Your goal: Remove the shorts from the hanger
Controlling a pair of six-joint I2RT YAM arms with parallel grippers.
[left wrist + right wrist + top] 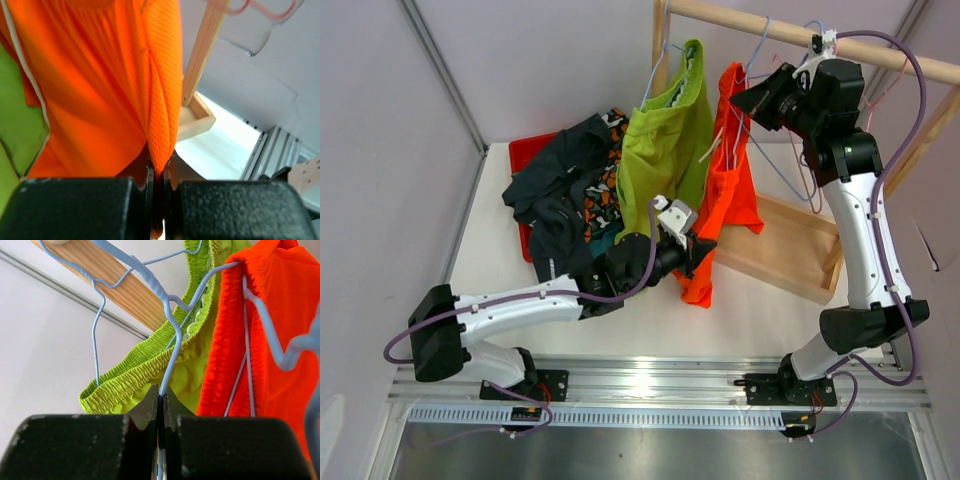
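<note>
The orange shorts (100, 85) are a matt mesh cloth, the hanger (150, 277) is smooth pale-blue coated wire (slightly glossy), and the rail (720, 17) is bare light wood.

A white surface (760, 320) carries a red tray (523, 152) at its far left corner. Heaped over the tray lie navy shorts (555, 200) and camouflage shorts (600, 200), with teal shorts (604, 242) apparently tucked beneath. On the right stands the base frame (790, 250) of a wooden rack.
</note>
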